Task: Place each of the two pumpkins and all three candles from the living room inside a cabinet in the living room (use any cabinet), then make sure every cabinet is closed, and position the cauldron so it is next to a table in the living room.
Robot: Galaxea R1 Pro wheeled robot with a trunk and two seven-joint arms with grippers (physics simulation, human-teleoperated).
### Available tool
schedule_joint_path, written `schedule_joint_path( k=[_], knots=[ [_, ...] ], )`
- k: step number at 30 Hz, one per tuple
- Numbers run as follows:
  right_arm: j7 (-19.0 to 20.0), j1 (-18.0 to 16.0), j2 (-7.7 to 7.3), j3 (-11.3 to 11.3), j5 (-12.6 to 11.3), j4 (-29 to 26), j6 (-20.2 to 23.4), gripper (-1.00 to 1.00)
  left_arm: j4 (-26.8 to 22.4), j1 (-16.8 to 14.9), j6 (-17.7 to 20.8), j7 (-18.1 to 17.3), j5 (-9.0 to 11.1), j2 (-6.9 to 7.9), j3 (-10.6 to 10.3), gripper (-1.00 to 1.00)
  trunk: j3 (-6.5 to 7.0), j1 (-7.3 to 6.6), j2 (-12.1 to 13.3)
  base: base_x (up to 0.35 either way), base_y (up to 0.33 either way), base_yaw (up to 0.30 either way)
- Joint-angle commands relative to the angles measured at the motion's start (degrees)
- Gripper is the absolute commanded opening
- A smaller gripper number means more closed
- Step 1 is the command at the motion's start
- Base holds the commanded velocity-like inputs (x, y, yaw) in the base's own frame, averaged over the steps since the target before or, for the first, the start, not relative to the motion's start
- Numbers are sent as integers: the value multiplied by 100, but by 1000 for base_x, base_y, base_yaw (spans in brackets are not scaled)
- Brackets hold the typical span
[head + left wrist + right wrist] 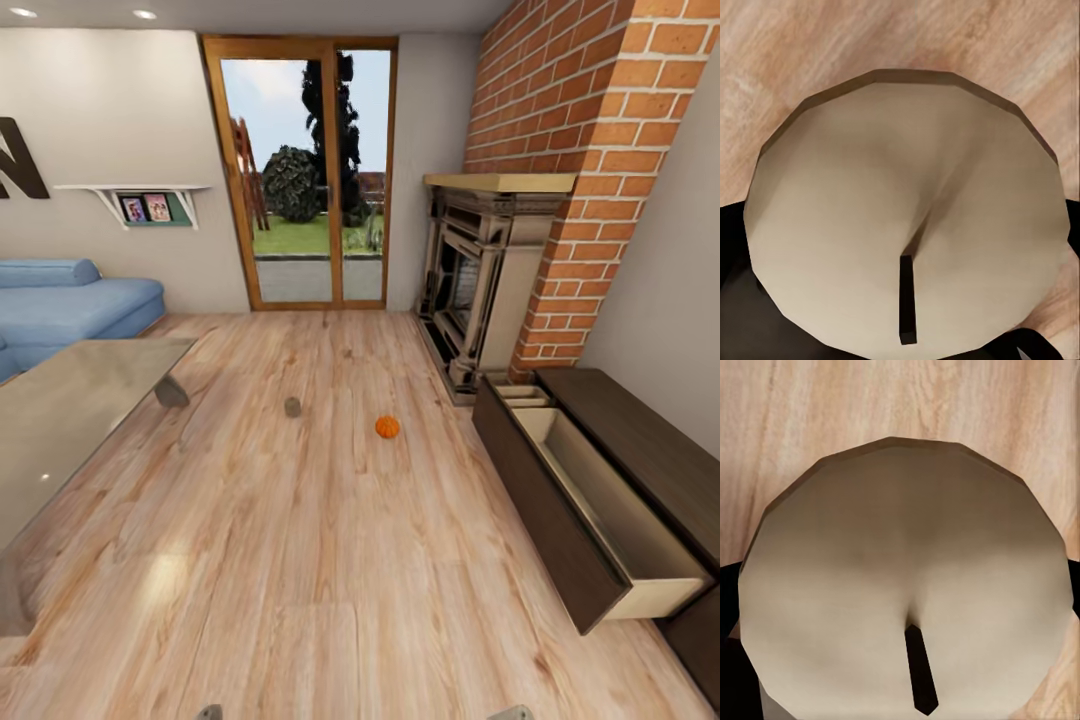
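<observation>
Left gripper (787,341) seems to us clenched around the left-hand candle (907,210), whose pale top and dark wick sit close against the left wrist camera, with the wooden floor (330,580) far behind it. We judge the right gripper (735,675) to be grasping the right-hand candle (907,577) the same way, though its fingers are mostly hidden.

So two candles are in hand, and the step is carrying them to storage. At the right of the head view the cabinet (530,500) stands with a drawer (640,560) pulled out, its pale interior bare. The next move calls for turning toward that drawer and bringing each candle over its opening before letting go.

Further up the frame, near the centre, a third candle (292,406) and a pumpkin (387,427) lie on the floor, well apart from the cabinet, not yet collected. Nothing blocks the way. The glass tabletop (70,420) fills the left side; beyond are a blue sofa (70,300), a fireplace (480,290) and a glazed door (300,180).
</observation>
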Motion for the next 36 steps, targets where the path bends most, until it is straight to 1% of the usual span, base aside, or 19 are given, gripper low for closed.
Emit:
schedule_joint_path(
  k=[1, 36],
  knots=[
    [10, 0, 0, 0, -25, -1, -2, -100, 0, 1, 4, 1, -8, 0, 0, -100, 0, 0, 0, 336, 0, 0],
    [11, 0, 0, 3, -17, -1, -1, -100, 0, 0, 4, 1, -8, 0, 0, -100, 0, 0, 0, 336, 0, 0]
  ],
)
